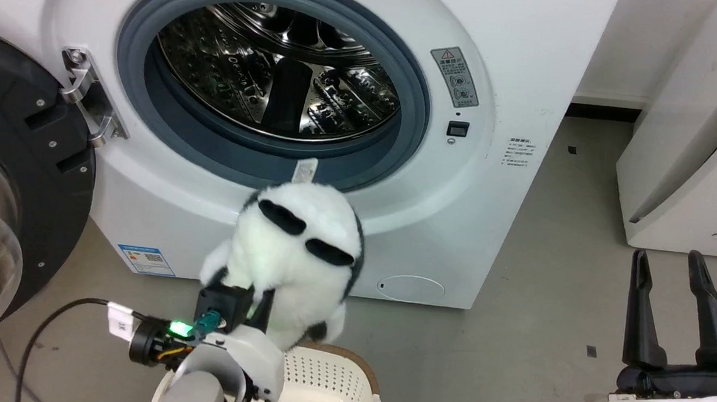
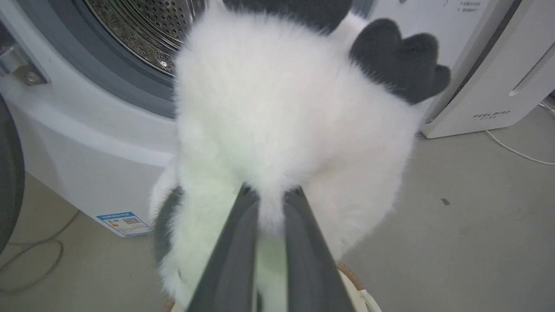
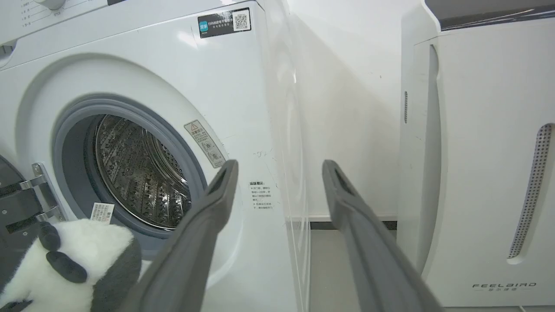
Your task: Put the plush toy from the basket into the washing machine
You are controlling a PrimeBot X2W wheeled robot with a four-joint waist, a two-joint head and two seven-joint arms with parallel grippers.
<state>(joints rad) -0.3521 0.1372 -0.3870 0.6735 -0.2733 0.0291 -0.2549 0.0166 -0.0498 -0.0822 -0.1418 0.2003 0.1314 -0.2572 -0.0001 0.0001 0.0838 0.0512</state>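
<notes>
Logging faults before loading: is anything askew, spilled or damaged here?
Nothing spilled or broken. One oddity: a white label sticking up from the plush toy in the left claw.

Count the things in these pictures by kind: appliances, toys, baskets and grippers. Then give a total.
Appliances: 2 (washer, white unit)
Toys: 1 (plush)
Baskets: 1 (basket)
Grippers: 2 (left gripper shut on the plush, right gripper open)
Total: 6
</notes>
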